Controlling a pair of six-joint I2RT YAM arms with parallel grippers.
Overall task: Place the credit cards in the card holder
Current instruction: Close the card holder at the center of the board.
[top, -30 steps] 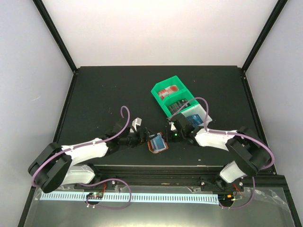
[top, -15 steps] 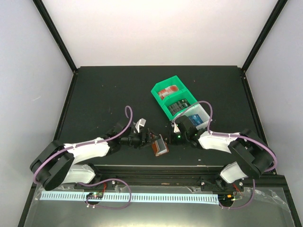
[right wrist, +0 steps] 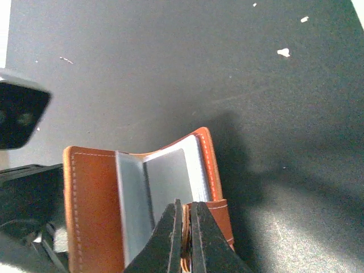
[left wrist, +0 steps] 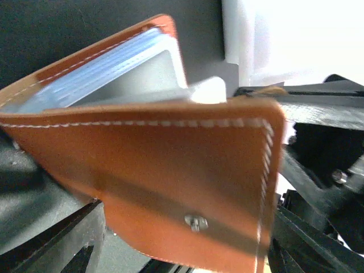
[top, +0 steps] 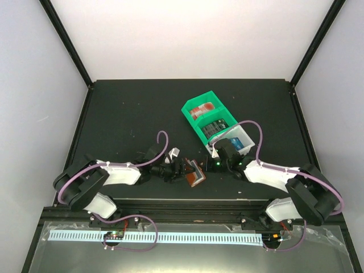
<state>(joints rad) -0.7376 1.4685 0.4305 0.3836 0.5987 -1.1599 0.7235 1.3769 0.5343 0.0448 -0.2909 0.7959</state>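
The brown leather card holder [top: 196,173] is held between both grippers near the table's front edge, opened like a book. Its clear inner sleeves [right wrist: 170,182] look empty. My left gripper [top: 181,169] holds one cover; in the left wrist view that cover [left wrist: 170,159] with its snap stud [left wrist: 195,222] fills the frame between my fingers. My right gripper [right wrist: 185,213] is shut on the holder's strap [right wrist: 219,213]. Red credit cards [top: 203,108] and dark ones [top: 216,126] lie in the green bin. A blue card [top: 235,142] lies in the white bin.
The green bin [top: 190,116] stands behind the holder at mid table, with the white bin [top: 249,136] joined to its near right end. The black frame rail [top: 182,205] runs just in front of the grippers.
The holder has shifted a little to the right and turned, so its brown cover faces up more. Both arms have followed it rightward, the left reaching further out.
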